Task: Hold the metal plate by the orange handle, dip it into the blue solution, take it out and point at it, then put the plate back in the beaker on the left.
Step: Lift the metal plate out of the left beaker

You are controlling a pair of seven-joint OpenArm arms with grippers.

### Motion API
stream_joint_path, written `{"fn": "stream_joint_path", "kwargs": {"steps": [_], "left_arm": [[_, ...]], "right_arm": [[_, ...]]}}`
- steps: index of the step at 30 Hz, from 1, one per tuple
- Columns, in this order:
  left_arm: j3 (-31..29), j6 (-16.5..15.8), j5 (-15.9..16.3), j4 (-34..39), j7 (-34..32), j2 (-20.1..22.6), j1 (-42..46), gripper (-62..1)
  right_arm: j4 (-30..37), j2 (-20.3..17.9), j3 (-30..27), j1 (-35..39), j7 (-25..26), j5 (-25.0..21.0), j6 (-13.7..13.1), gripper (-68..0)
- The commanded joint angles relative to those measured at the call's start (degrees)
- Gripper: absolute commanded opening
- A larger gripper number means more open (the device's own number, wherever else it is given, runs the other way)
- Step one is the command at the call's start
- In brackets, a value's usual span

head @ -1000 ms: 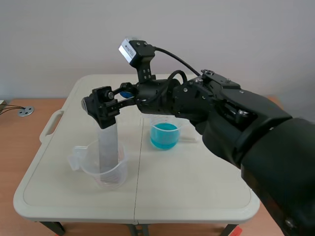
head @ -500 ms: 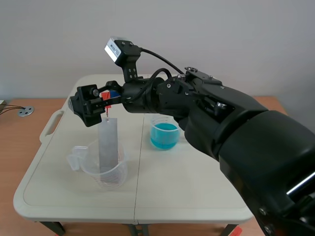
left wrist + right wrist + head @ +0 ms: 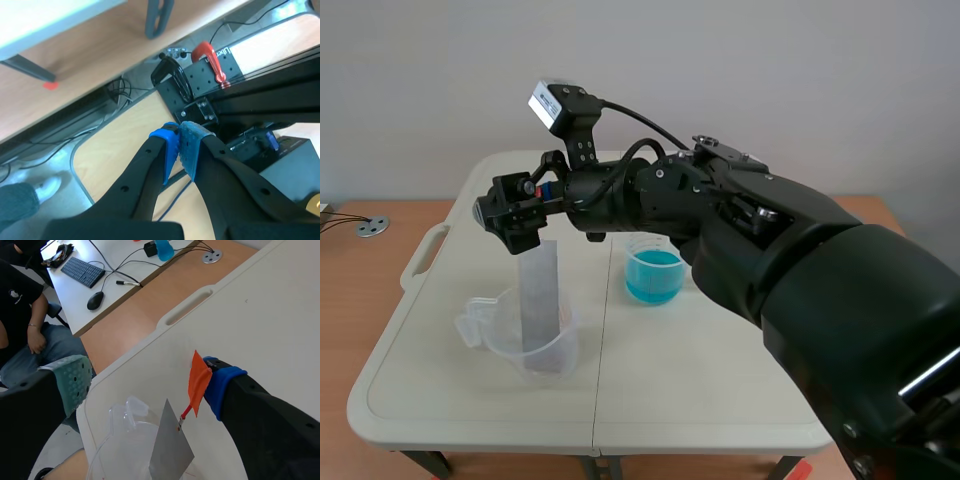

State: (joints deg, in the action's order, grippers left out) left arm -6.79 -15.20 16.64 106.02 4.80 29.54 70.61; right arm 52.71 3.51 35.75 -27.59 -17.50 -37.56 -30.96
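Observation:
The grey metal plate (image 3: 538,295) stands upright in the clear beaker (image 3: 510,345) on the table's left side. My right gripper (image 3: 515,215) hovers at the plate's top edge, reaching across from the right. In the right wrist view its fingers are wide apart around the orange handle (image 3: 199,381). The handle lies against the blue pad, with the plate (image 3: 171,452) and beaker (image 3: 120,440) below the right gripper (image 3: 147,382). The beaker of blue solution (image 3: 653,275) sits behind the arm. My left gripper (image 3: 179,145) is shut on nothing, off the table over the floor.
The white folding table (image 3: 720,380) has a carry slot (image 3: 192,305) at its left edge. Beyond it, a person (image 3: 25,315) sits at a desk with a keyboard (image 3: 82,271). A metal disc (image 3: 372,227) lies on the wooden desk.
My right gripper shifted left, then eased back a little, and is now closing on the orange handle. The plate still stands in the left beaker by itself.

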Motion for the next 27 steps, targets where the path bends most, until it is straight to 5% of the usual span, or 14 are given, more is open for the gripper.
{"fn": "stream_joint_path", "kwargs": {"steps": [1, 22, 27], "left_arm": [[0.3, -0.3, 0.3, 1.2, -0.7, -0.3, 0.0, -59.0], [0.3, -0.3, 0.3, 1.2, -0.7, -0.3, 0.0, -59.0], [0.3, -0.3, 0.3, 1.2, -0.7, -0.3, 0.0, -59.0]], "right_arm": [[0.7, 0.8, -0.1, -1.6, 0.4, -0.6, -0.4, -30.8], [0.7, 0.8, -0.1, -1.6, 0.4, -0.6, -0.5, -63.3], [0.7, 0.8, -0.1, -1.4, 0.3, -0.6, -3.0, -66.2]]}}
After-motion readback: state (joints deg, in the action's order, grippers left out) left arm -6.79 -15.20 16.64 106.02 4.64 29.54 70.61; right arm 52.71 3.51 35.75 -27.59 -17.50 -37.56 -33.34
